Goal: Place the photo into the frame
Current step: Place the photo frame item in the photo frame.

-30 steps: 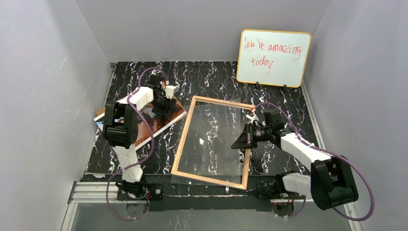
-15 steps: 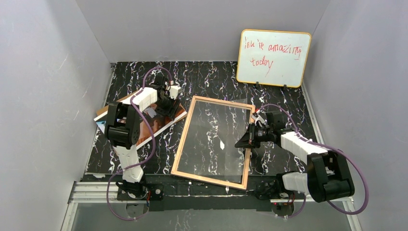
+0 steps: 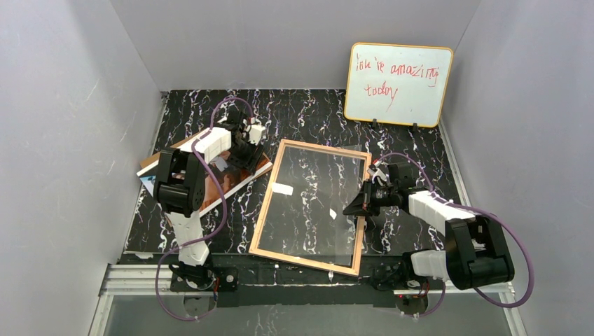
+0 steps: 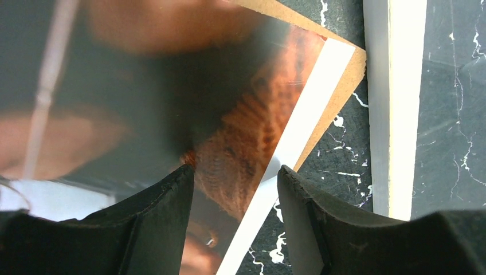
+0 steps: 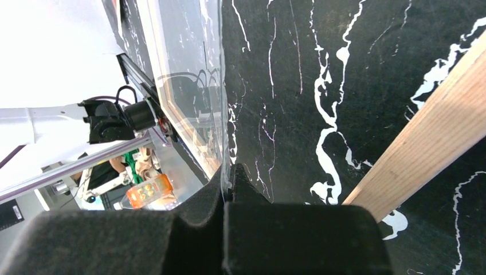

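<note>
The photo [image 3: 245, 175], a glossy rectangular print with a white border around a dark, orange-brown picture, lies at the left of the top view on a matte brown backing board [image 3: 148, 166]. The left gripper [image 4: 235, 175] hangs over one corner of it with its black fingers spread to either side of the border. In the middle, on the black white-veined marble table [image 3: 315, 112], lies the frame [image 3: 266, 203], thin tan wood rails facing up, and at its right edge the right gripper [image 5: 227, 172] is pressed together on the rim of the clear pane [image 3: 308, 203]; there is one photo, one frame, one pane, and one orange-rimmed whiteboard [image 3: 399, 84] with red writing at the upper right.
</note>
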